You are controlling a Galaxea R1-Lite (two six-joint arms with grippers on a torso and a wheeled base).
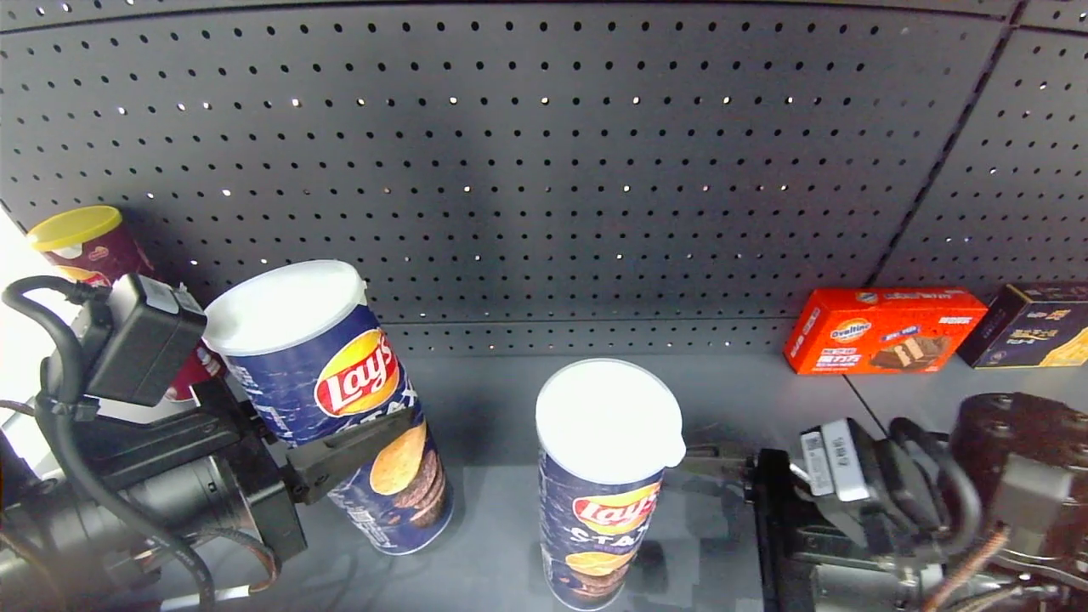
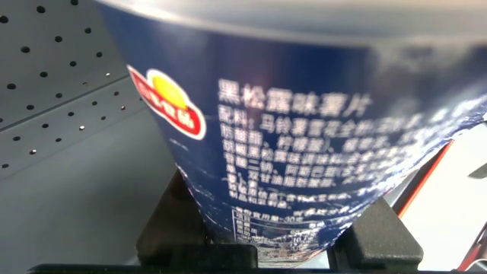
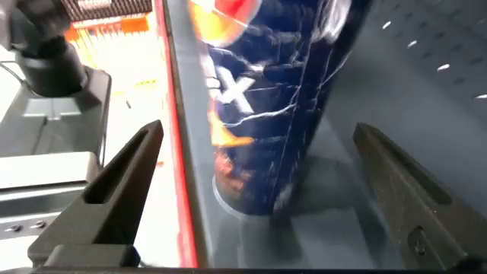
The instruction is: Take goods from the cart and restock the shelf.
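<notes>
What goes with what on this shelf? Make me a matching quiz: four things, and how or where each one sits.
Things:
1. yellow-lidded can
2. left blue can
3. right blue can
4. orange box

States:
A. right rear, beside a dark box
B. upright, ungripped
C. tilted, in the left gripper
D. far left, at the back wall

Pairs: 1-D, 2-C, 3-B, 4-A.

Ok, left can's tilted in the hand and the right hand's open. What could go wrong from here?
1. The left hand holds the left can leaning; let go like this, it may topple, perhaps toward the yellow-lid can behind.
2. The right can stands close to the shelf's red front edge, between the open right hand's fingers; a brush on pulling back could tip it off.
</notes>
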